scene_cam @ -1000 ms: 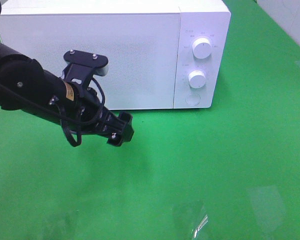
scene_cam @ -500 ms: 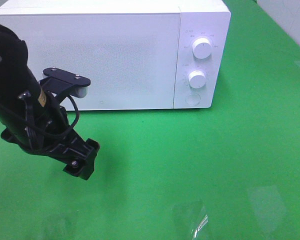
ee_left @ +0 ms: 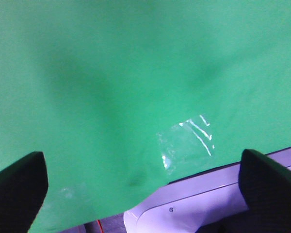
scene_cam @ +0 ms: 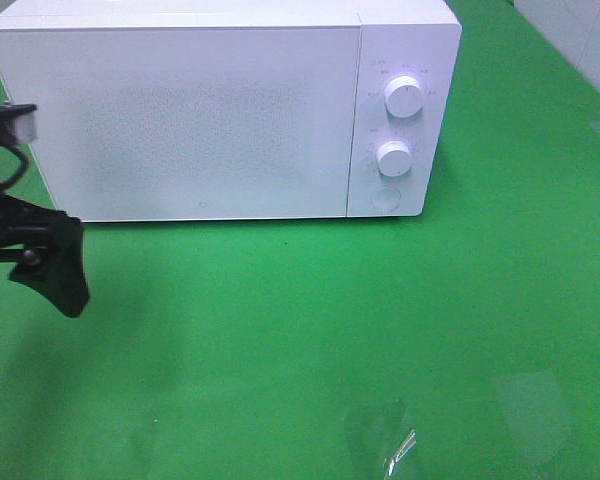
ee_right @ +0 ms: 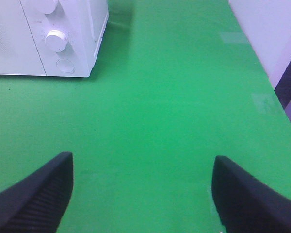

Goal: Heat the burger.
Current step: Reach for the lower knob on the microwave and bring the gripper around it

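No burger in sight from any camera. The microwave [scene_cam: 220, 110] sits with its door [scene_cam: 180, 120] shut flat, and that speckled front gives nothing away, so the burger may be inside or somewhere off camera; I cannot tell which.

The left claw [ee_left: 143, 187] hangs off the microwave's left front corner, low over the green table [scene_cam: 380, 320], jaws spread wide with nothing between them. The right claw [ee_right: 143, 194] is out in front of the microwave on its knob side, well apart from it, also spread wide and empty.

My read is that the job now comes down to the controls, and that is where it could slip. The upper knob [scene_cam: 405, 97] and lower knob [scene_cam: 394, 157] sit one just above the other, with a round button [scene_cam: 385, 198] right below them. A claw coming in a touch high or low grabs the wrong dial, or bumps that button; if it's the door release, the door pops open.

The knobs are smooth and round, so wide jaws closing off-centre could skid off. Push too hard and the whole microwave could slide back on the cloth.

Then the big one: if the burger never went in, the oven runs empty. And a left arm parked so near that corner could clip the casing on any swing.
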Controlling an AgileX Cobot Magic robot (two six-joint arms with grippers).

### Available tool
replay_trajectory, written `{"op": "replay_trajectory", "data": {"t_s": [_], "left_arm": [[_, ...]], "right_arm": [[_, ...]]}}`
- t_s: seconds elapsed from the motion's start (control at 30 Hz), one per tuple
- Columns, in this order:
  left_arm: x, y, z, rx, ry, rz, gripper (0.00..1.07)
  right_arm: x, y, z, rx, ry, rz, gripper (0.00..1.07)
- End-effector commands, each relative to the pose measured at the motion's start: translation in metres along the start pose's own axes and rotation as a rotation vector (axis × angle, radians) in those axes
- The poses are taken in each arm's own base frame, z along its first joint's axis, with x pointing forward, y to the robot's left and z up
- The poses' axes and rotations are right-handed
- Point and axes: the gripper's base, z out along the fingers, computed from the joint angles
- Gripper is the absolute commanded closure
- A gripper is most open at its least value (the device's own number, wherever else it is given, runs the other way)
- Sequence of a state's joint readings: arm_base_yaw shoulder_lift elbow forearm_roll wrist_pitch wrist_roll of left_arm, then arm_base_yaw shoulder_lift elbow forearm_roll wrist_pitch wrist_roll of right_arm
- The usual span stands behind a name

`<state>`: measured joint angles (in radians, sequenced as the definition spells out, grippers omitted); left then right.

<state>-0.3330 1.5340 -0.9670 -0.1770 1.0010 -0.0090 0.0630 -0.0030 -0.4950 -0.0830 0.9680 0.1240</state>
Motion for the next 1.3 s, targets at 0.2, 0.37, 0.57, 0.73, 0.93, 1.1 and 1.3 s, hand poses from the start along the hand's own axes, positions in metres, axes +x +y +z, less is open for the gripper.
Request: {"op": "replay_trajectory", "data": {"t_s": [0.2, 0.37, 0.57, 0.73, 0.93, 1.1, 1.3], "left_arm": [[0.023, 0.057, -0.036, -0.003, 0.058, -0.194, 0.06], [0.049, 0.078, -0.055, -0.018, 0.049, -0.299, 0.06], [0.086, 0.079, -0.066, -0.056, -0.049, -0.343, 0.06], [0.111, 0.070, -0.078, -0.091, -0.187, -0.314, 0.06], [0.142, 0.057, -0.090, -0.123, -0.364, -0.275, 0.06], [0.175, 0.047, -0.082, -0.145, -0.463, -0.235, 0.06], [0.195, 0.042, -0.073, -0.160, -0.569, -0.223, 0.06]], "right_arm": [[0.001, 0.000, -0.004, 0.000, -0.034, 0.009, 0.32], [0.001, 0.000, -0.004, 0.000, -0.034, 0.009, 0.32], [0.001, 0.000, -0.004, 0.000, -0.034, 0.009, 0.32], [0.001, 0.000, -0.004, 0.000, -0.034, 0.009, 0.32], [0.001, 0.000, -0.004, 0.000, -0.034, 0.009, 0.32], [0.001, 0.000, -0.004, 0.000, -0.034, 0.009, 0.32], [0.001, 0.000, -0.004, 0.000, -0.034, 0.009, 0.32]]}}
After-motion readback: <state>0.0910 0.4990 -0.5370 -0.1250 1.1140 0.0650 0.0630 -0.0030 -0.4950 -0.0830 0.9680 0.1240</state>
